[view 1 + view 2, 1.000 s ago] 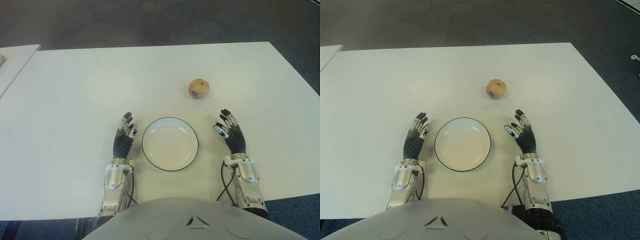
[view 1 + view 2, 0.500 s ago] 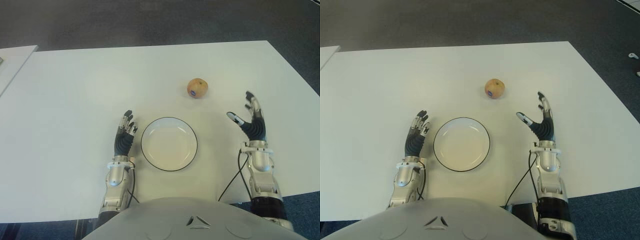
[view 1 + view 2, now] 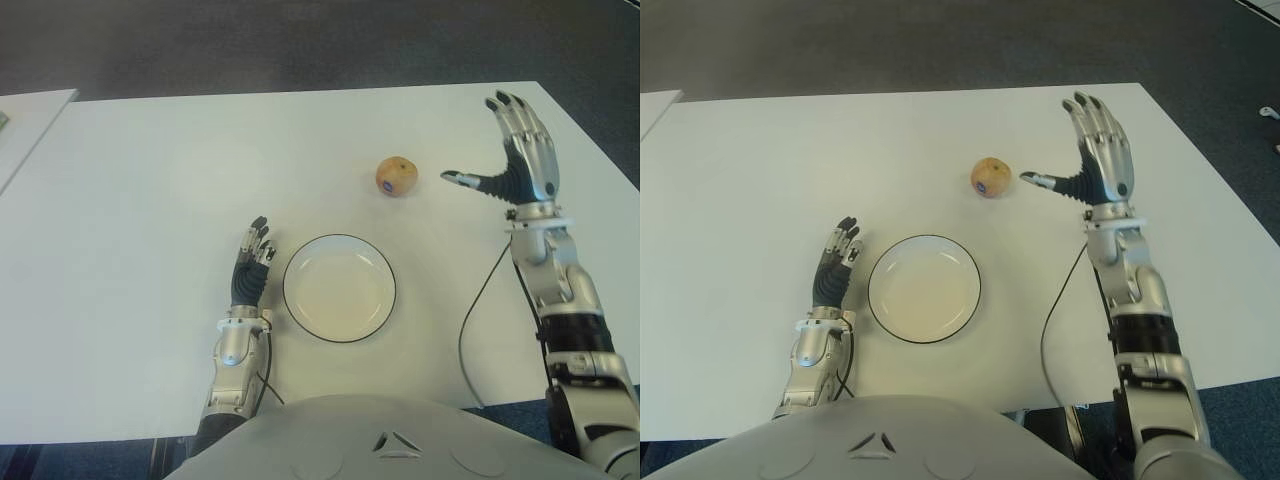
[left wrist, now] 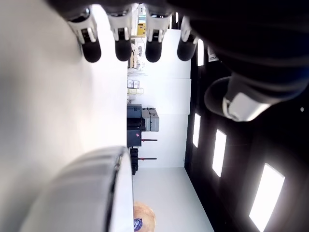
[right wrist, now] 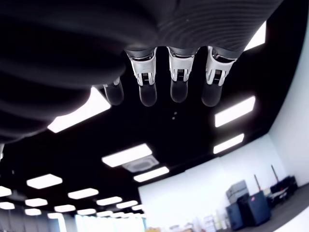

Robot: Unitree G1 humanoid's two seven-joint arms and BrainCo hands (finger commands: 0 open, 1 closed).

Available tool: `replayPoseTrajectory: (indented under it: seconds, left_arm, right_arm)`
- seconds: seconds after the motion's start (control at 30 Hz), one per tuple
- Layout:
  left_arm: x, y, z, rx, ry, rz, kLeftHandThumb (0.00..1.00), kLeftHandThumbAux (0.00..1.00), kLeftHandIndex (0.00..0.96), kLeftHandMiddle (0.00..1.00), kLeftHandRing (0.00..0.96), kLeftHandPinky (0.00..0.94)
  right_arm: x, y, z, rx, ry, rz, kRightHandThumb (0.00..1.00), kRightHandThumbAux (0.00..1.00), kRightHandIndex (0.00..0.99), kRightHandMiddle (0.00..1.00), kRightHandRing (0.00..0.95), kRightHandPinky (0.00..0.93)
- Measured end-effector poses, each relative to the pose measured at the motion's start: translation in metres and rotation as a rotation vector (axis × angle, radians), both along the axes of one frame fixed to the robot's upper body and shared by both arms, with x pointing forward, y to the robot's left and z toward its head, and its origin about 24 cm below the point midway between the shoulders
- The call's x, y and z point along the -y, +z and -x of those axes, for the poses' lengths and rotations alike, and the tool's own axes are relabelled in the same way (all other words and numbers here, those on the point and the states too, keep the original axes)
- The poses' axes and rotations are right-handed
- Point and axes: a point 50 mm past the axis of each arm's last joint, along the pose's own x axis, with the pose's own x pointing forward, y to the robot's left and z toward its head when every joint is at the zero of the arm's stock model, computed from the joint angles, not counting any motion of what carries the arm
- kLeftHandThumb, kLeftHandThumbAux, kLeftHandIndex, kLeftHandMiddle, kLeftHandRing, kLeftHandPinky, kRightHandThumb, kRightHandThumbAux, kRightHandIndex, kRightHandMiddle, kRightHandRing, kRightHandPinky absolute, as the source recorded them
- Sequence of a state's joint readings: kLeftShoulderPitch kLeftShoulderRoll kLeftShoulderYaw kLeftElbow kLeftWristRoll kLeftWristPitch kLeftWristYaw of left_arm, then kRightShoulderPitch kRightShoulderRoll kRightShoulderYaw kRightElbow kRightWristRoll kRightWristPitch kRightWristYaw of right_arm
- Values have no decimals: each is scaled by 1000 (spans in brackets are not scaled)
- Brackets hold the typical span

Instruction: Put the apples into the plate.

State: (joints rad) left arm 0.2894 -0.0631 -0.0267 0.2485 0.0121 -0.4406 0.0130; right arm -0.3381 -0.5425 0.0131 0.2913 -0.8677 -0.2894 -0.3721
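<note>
One yellowish-red apple (image 3: 397, 176) with a blue sticker lies on the white table (image 3: 150, 200), beyond the plate. The empty white plate (image 3: 339, 287) with a dark rim sits near the table's front edge. My right hand (image 3: 515, 150) is raised just right of the apple, fingers spread and thumb pointing toward it, holding nothing. My left hand (image 3: 250, 268) shows beside the plate, on its left, fingers extended. In the left wrist view the plate's rim (image 4: 91, 193) and the apple (image 4: 144, 217) appear past my fingers (image 4: 123, 46). The right wrist view shows the ceiling, a white wall and some cases beyond my spread fingers (image 5: 178, 77).
A second white table's corner (image 3: 30, 120) stands at the far left. Dark carpet (image 3: 300, 40) lies beyond the table's far edge. A cable (image 3: 475, 300) hangs from my right forearm over the table.
My right hand has lifted from beside the plate and moved forward, up to the apple's right side, staying open. The left hand has barely moved.
</note>
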Motion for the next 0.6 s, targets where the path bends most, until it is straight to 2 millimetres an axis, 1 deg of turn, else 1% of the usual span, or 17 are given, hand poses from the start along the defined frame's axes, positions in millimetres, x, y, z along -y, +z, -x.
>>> replayPoseTrajectory:
  seconds: [0.13,0.33,0.5,0.6]
  left_arm:
    - [0,0,-1,4,-3,-7,89,410,20,0,0,0]
    - [1,1,-2,17,-5,-8,90,418,23,0,0,0]
    - [0,1,-1,28,-3,-10,88,413,24,0,0,0]
    - [0,1,-1,30,-2,-10,86,412,21,0,0,0]
  right_arm:
    - [-10,5,-24,-45,-6,53,351,299,1,0,0,0]
    - [-20,9,-51,-103,-5,91,350,254,0,0,0,0]
    - [-25,5,-68,-161,-19,125,314,226,0,0,0,0]
    - [-28,1,-73,-185,-27,139,306,216,0,0,0,0]
